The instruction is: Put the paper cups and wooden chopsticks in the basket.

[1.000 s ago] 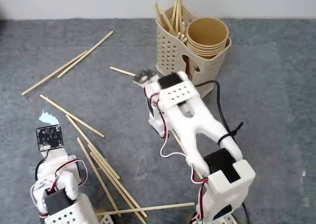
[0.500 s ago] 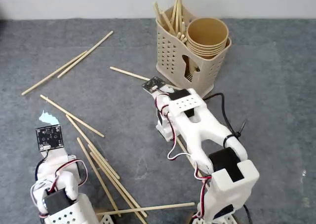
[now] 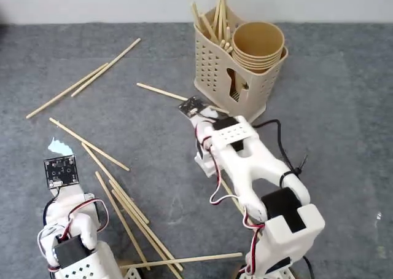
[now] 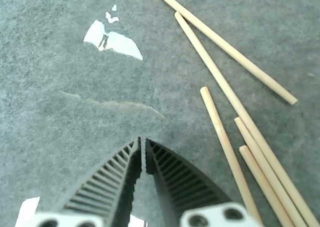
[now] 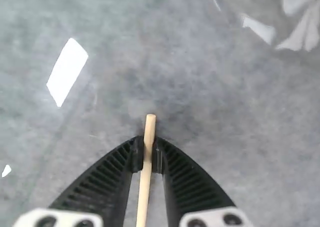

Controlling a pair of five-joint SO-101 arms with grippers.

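A wooden chopstick (image 5: 149,127) is pinched near its tip by the closed right gripper (image 5: 146,146), just near of the basket (image 3: 212,70). A chopstick transfer is judged in hand. A lift, then a carry far over the basket's rim, is called for next. The left gripper (image 4: 141,146) is closed on nothing at near left, beside loose chopsticks (image 3: 123,202).

The table (image 3: 344,137) is covered in mottled grey, felt-like in texture. The basket (image 3: 212,70) is coloured cream and patterned with rows of small holes. The paper cups (image 3: 259,42) are rendered in tan brown, the wooden chopsticks (image 3: 92,145) in pale wood. The left arm (image 3: 72,227) and right arm (image 3: 245,159) are white, with black motor blocks and red, white and black wires. Ribbed dark grey is seen on the left gripper (image 4: 142,142) and right gripper (image 5: 146,142); the chopstick (image 5: 149,124) there is light tan. A whitish-blue scrap (image 3: 60,147), possibly tape, is seen against the grey.
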